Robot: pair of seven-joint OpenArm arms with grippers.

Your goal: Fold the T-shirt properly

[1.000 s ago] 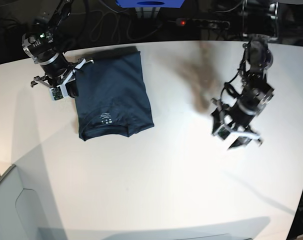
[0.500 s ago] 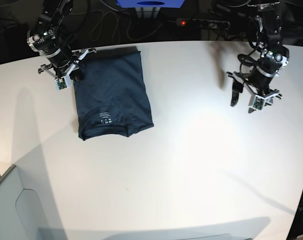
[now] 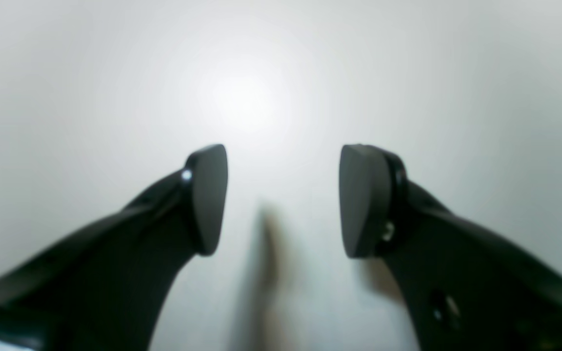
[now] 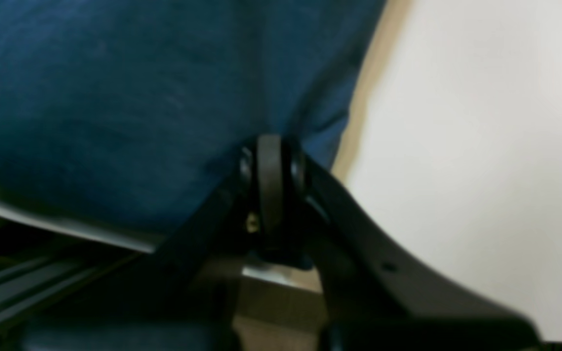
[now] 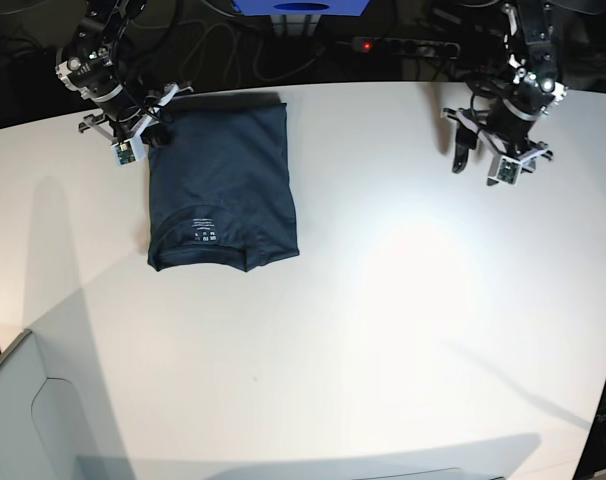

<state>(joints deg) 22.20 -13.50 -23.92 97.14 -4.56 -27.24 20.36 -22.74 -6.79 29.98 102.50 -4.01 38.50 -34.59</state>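
Soft navy T-shirt (image 5: 223, 180) folded rectangular, smooth white table (image 5: 383, 330)

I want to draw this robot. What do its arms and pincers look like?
Both arms are black, with silvery-white rings and brackets near the wrists. The left pincer has two curved black fingers ending in flat, rounded dark pads. The right pincer is black too, with a small brass-coloured screw. Thin dark cables run along the arm by the left pincer in the base view.

1 camera looks down from high up on the whole tabletop (image 5: 383, 330). 2 wrist cameras look close past each claw.
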